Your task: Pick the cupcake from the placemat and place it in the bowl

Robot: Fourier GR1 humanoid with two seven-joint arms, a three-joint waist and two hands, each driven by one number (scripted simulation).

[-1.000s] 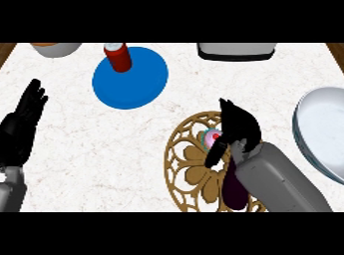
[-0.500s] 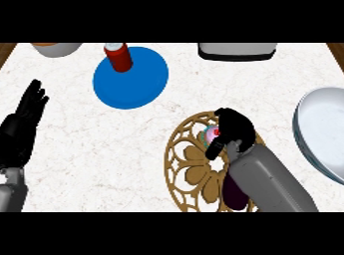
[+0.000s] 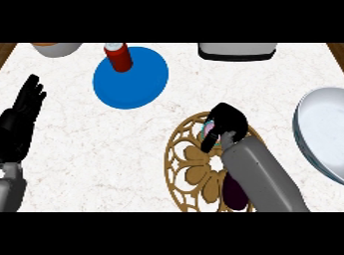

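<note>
Right robot hand (image 3: 226,125) curled; left (image 3: 18,119) open

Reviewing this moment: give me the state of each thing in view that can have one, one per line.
cupcake: on the placemat, mostly hidden under the right hand.
right hand: fingers curled round the cupcake.
left hand: open, resting at the left edge, fingers up.
placemat: flat on the counter, partly covered by the right forearm.
bowl: at the right edge, nothing in it.
red can: upright on the blue plate.

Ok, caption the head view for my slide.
Right robot hand curled over the cupcake on the placemat, bowl waiting alongside.
</note>
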